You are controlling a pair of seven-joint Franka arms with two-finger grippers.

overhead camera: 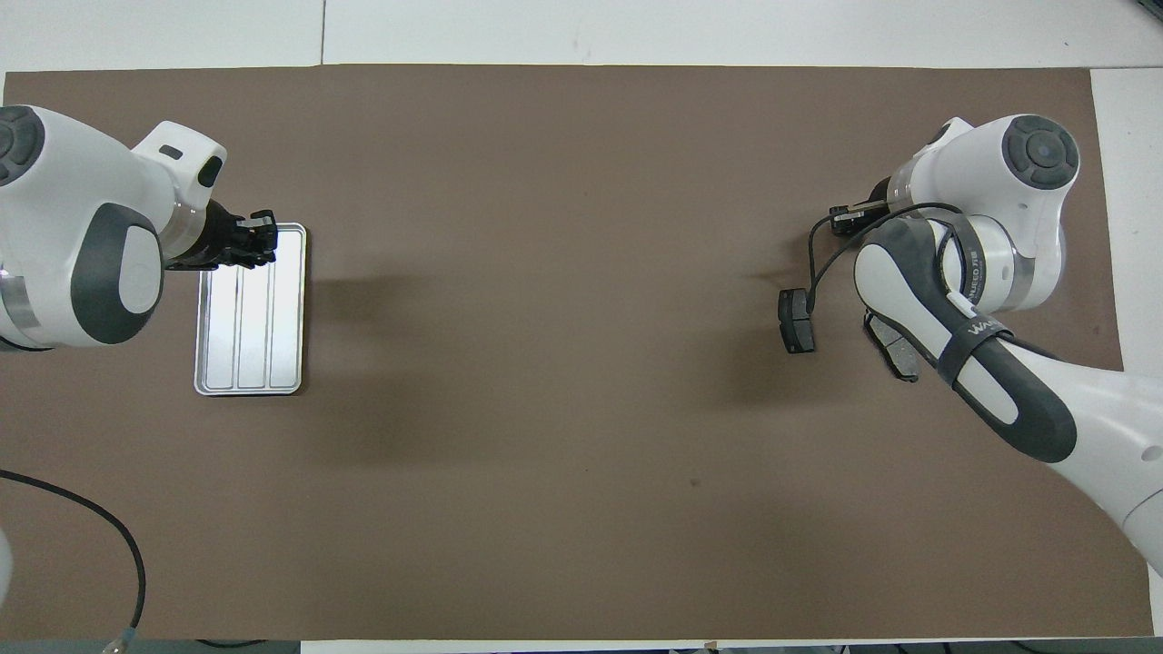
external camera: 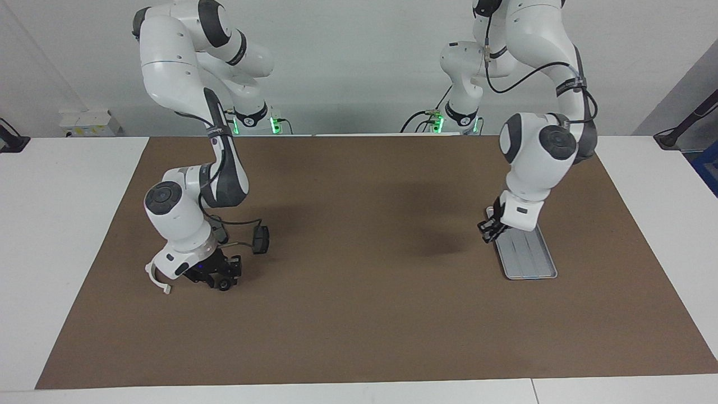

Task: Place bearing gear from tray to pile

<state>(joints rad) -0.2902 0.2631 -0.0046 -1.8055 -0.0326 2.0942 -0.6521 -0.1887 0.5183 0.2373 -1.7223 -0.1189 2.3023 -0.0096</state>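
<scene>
A white semicircular plastic bracket (external camera: 154, 281) is lying on the brown mat (external camera: 359, 314), well apart from the flat silver-grey ribbed metal tray (external camera: 533, 255), toward the right arm's end of the table. The right gripper (external camera: 220, 276) is hanging low over the mat just beside that bracket; whether it is open or closed cannot be told. One dark grey brake-pad-shaped piece (external camera: 259, 239) is sitting near it on the side toward the tray. A second such piece (overhead camera: 897, 352) is lying partly hidden under the right arm. The tray is resting toward the left arm's end of the table. The left gripper (external camera: 489, 231) is hanging over the tray with its fingertips slightly apart. The bearing gear cannot be made out, so whether it is pinched there cannot be told.
</scene>
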